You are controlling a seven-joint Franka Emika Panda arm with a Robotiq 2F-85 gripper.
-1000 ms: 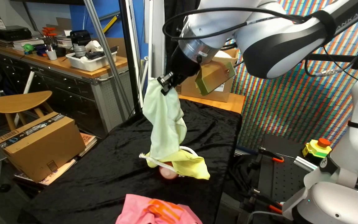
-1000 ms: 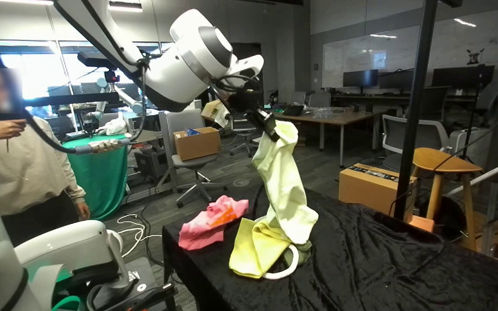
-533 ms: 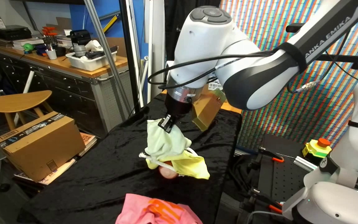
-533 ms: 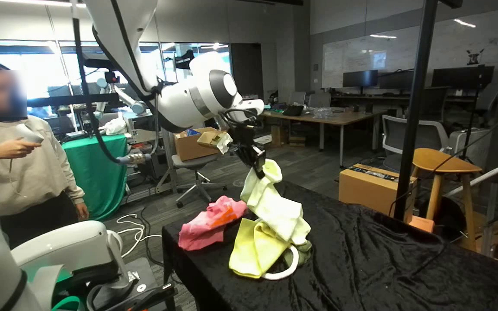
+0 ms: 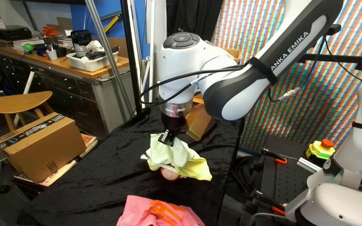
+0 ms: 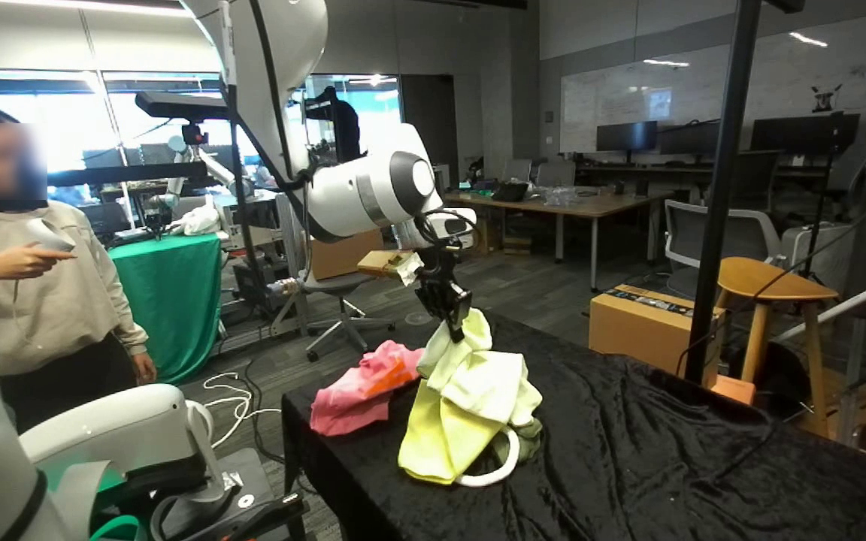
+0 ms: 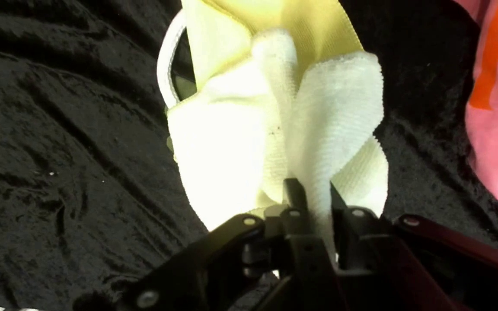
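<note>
Pale green towel rises in a peak at the centre of an exterior view, a narrow fold of it pinched in the jaws of the gripper; its lower folds slump over a yellow cloth. So slim a pinch could let the fabric slide free, and the peak would then probably flop to one side. A lift might drag the yellow cloth along by friction, or catch the white rope loop at upper left of centre in the wrist view. The reddish round object, at lower centre of an exterior view, could be nudged across the black-draped desk if it sits loose.

Hidden: most of that round object, and the loop's path beneath the fabric. The olive lump beside the loop is too covered to identify. Glare bleaches the towel's left half in the wrist view. The pink cloth with orange print is cut off at the bottom edge of an exterior view.
</note>
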